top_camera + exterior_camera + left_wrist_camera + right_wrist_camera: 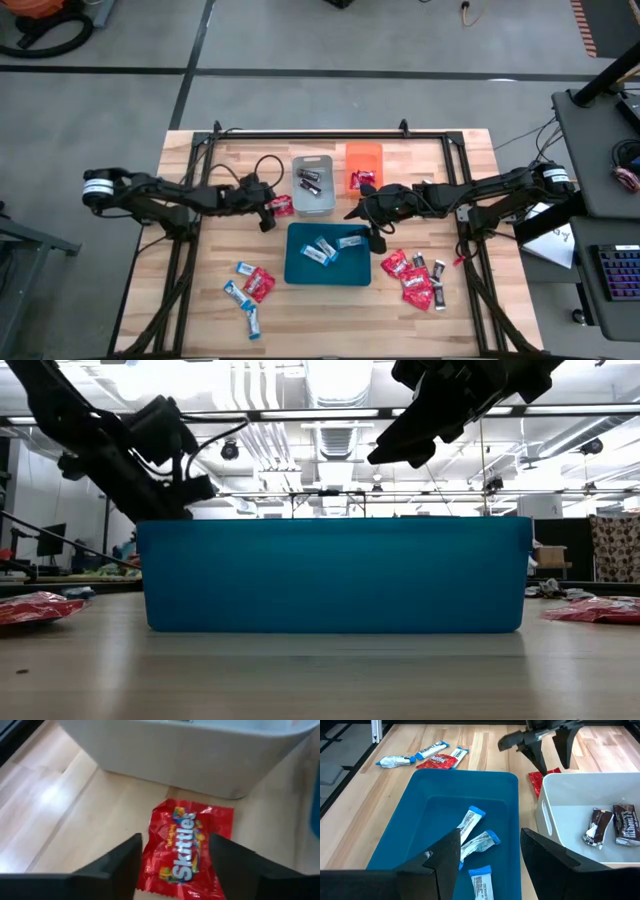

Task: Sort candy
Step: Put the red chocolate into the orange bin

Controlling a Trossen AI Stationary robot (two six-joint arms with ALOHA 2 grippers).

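Wooden tabletop (220, 310) fills the overhead view, with grey floor around it. Take the blue tray (327, 255) at the table's centre as your reference. Behind it stand the grey tray (313, 185) and the orange tray (364, 158). You will find loose candy (250, 290) in a cluster to the tray's front left and a second cluster to its front right; three blue-and-white bars (320, 252) lie inside it. The left gripper (270, 210) hangs just behind the tray's left rear corner, over a red packet (283, 206) beside the grey tray. The right gripper (377, 235) hangs over the tray's right rear corner.

From table height, you see the blue tray's front wall (335, 575), both arms above it, and red candy low on either side.

At the left wrist, the fingers (120, 862) stand apart on either side of the red packet (187, 847), which lies flat on the wood just in front of the grey tray's wall (180, 755).

At the right wrist, the fingers (445, 857) stand apart above the blue-and-white bars (475, 837); dark mini bars (612, 825) lie in the grey tray alongside.
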